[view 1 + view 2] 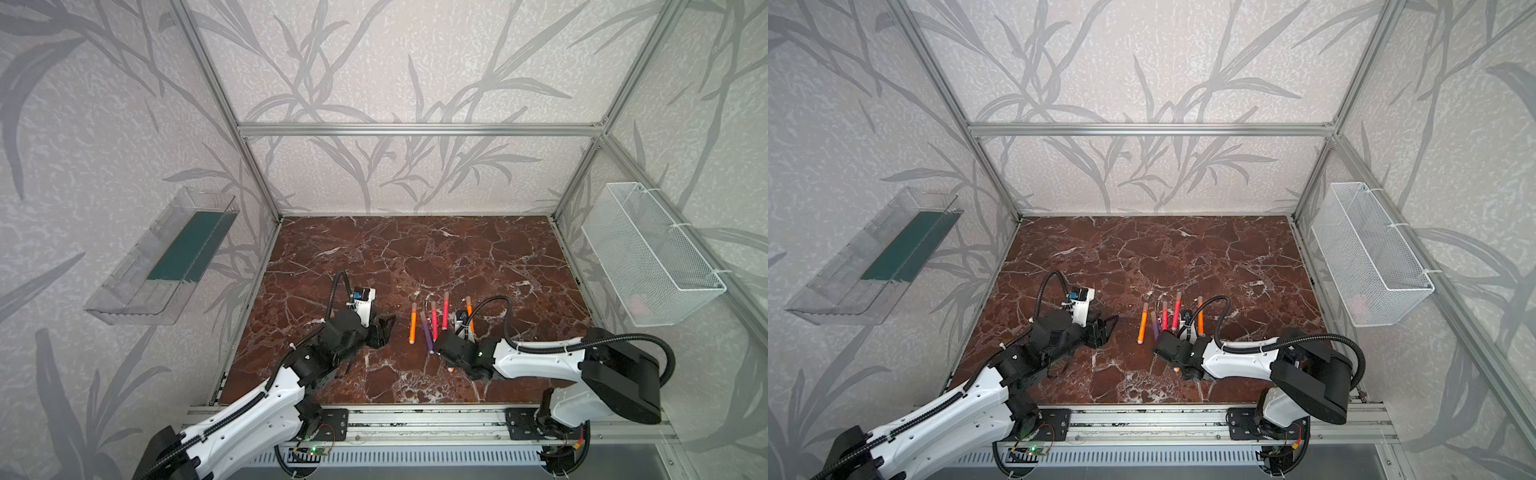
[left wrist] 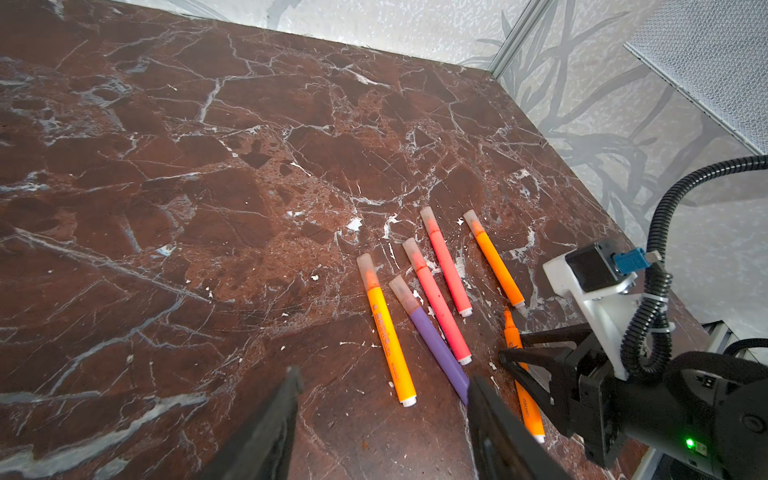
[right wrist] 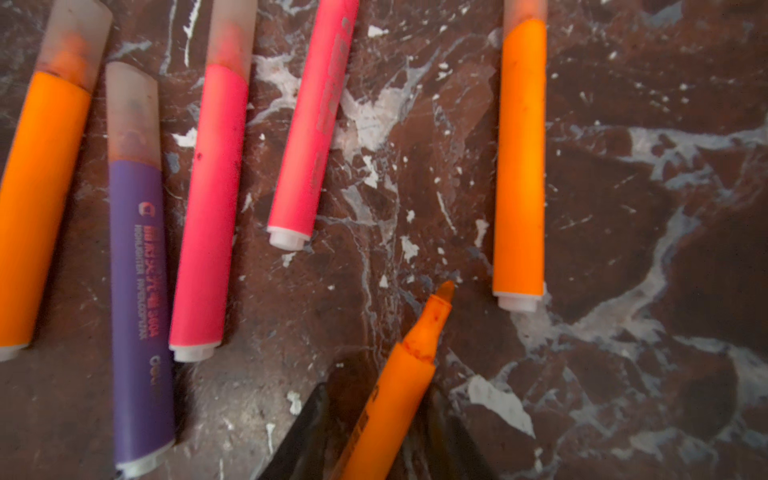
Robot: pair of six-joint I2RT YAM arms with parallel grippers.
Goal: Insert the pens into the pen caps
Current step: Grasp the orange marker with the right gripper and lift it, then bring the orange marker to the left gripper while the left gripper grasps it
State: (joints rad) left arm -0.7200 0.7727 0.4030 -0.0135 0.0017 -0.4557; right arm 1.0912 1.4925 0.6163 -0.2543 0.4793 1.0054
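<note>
The uncapped orange pen [image 3: 390, 399] shows its tapered tip.

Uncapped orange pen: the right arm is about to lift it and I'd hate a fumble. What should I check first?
1. Uncapped orange pen lies between the fingers of the right gripper: ok.
2. Grip closed firmly on it: not yet.
3. Its tip apart from the neighbouring orange pen: ok.
4. Left gripper open and empty: ok.
5. Loose cap in sight: not ok; the five caps all sit on other pens.
</note>
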